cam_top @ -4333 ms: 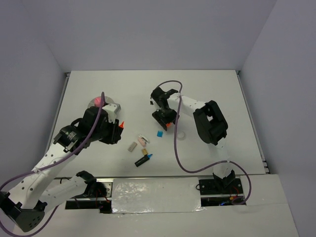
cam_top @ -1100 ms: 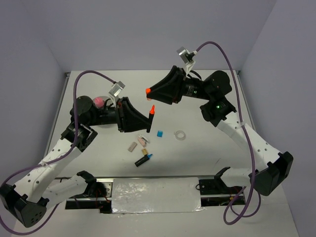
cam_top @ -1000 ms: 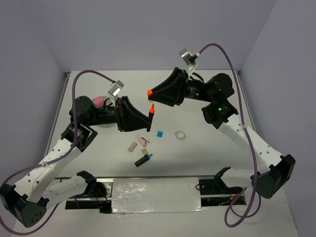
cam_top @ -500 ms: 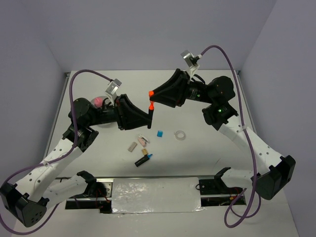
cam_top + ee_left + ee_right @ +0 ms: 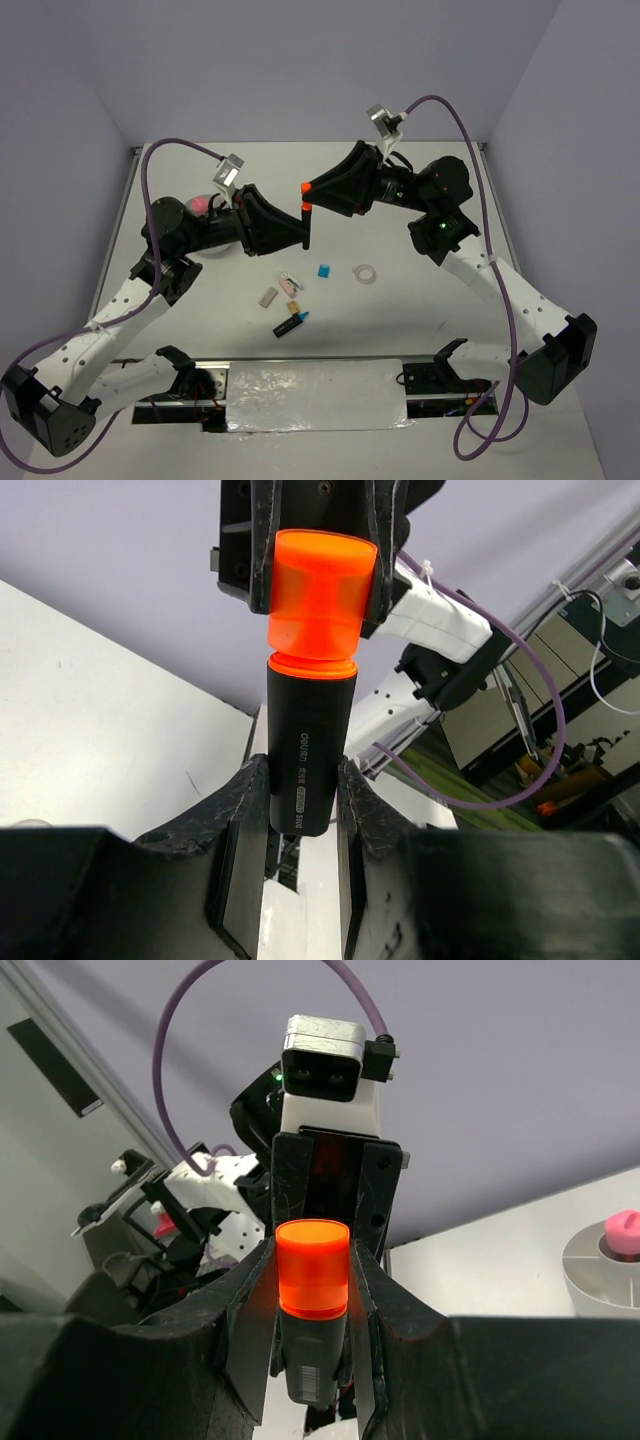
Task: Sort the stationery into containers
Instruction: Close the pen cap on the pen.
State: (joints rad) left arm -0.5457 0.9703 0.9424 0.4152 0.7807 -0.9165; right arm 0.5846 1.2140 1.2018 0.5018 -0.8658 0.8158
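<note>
Currently I see both arms lifted above the table [image 5: 400, 320], meeting at the centre of the top view. The left gripper [image 5: 303, 235] pinches the black barrel of the marker [image 5: 308, 750]; the right gripper [image 5: 305, 190] closes its fingers [image 5: 250, 1310] on the orange cap [image 5: 315, 585], which sits against the barrel's end. The white bowl [image 5: 590, 1285] lies at the left of that view, partly behind the left arm, with the pink tube [image 5: 199, 204] inside. On the table below the grippers lie the blue cube [image 5: 323, 270], the clear ring [image 5: 366, 272] and the blue-capped marker [image 5: 290, 324], all apart from one another.
</note>
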